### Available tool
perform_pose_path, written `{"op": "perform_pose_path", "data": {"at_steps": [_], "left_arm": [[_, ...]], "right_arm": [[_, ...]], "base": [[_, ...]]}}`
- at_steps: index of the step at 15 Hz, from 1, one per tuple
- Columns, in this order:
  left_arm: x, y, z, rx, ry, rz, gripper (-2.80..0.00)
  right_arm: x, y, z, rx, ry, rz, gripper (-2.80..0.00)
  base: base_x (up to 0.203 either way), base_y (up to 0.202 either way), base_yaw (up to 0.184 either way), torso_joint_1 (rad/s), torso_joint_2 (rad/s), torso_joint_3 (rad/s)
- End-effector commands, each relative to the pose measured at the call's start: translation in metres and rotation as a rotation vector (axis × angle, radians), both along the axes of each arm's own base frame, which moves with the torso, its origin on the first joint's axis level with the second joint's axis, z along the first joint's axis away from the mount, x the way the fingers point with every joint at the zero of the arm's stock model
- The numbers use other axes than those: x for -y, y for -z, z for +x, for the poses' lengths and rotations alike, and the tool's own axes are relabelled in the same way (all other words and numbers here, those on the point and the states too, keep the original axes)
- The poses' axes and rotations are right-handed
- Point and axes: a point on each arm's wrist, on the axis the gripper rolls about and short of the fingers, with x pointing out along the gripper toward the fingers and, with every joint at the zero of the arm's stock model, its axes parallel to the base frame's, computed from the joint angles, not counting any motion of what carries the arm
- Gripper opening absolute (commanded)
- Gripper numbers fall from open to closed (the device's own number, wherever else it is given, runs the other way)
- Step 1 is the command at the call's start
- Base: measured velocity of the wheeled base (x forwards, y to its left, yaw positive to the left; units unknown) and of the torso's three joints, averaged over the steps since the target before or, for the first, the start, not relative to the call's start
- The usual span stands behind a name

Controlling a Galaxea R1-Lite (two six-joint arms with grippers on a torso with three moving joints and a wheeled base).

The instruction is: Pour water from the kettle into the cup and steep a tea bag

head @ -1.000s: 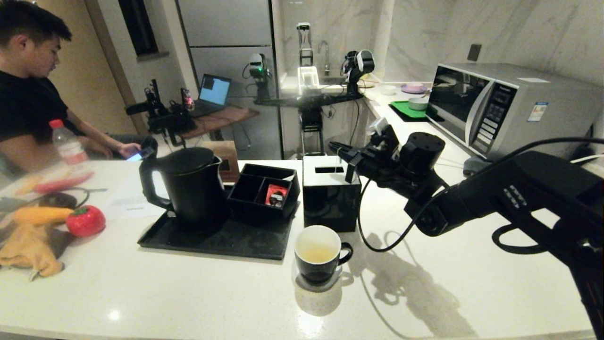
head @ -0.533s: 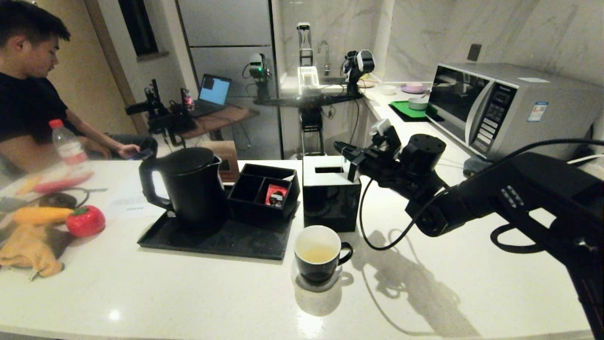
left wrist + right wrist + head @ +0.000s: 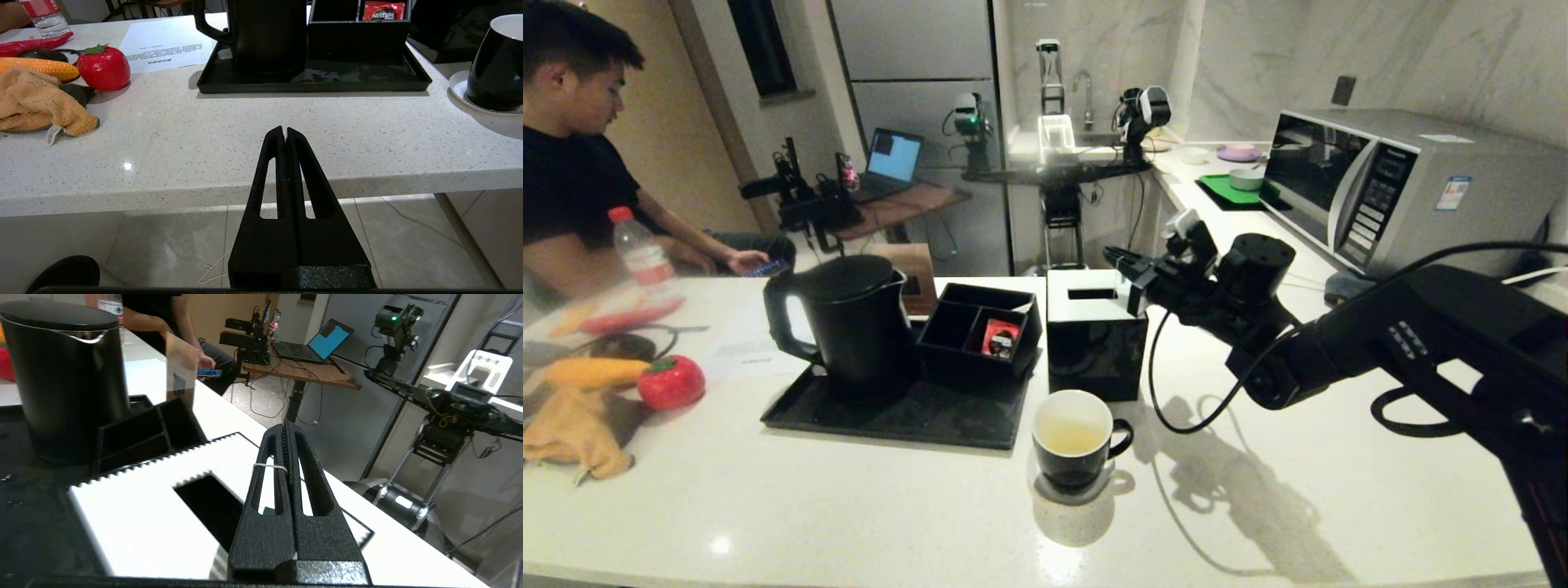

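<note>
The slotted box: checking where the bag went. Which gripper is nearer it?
Right. The right gripper hangs shut just above the box; the left gripper, shut, hangs above the counter's near edge.

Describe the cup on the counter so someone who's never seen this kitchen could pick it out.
On the white speckled counter, find the flat black tray carrying the tall matte black kettle. Off the tray's near right corner stands the glossy black cup: white inside, small ear handle, pale yellowish liquid, much shorter than the kettle.
</note>
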Motion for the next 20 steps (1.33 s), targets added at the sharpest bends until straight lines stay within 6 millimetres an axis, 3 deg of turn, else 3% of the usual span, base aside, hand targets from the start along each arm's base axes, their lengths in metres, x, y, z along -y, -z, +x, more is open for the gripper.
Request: {"op": "perform_pose_path", "data": {"at_steps": [1,10,18,19,20], "left_arm": [[0.0,0.0,0.0,0.0,-0.001,0.001,-2.8],[0.0,0.0,0.0,0.0,0.001,0.001,-2.8],[0.0,0.0,0.0,0.0,-0.001,0.001,-2.8],[0.0,0.0,0.0,0.0,-0.001,0.001,-2.8],[0.0,0.0,0.0,0.0,0.001,0.001,-2.8]], "right_arm": [[0.002,-0.002,0.0,0.013,0.004,0.002,-2.8],[0.025,-0.005,0.007,0.035,0.057,-0.006,-2.8],[0.027,-0.001,0.007,0.037,0.063,-0.027,-2.8],[0.026,0.0,0.007,0.036,0.062,-0.027,0.0],[0.026,0.0,0.007,0.036,0.061,-0.028,0.0]], "base": [[0.0,0.0,0.0,0.0,0.0,0.0],[0.0,0.0,0.0,0.0,0.0,0.0],[0.0,0.0,0.0,0.0,0.0,0.0],[0.0,0.0,0.0,0.0,0.0,0.0],[0.0,0.0,0.0,0.0,0.0,0.0]]}}
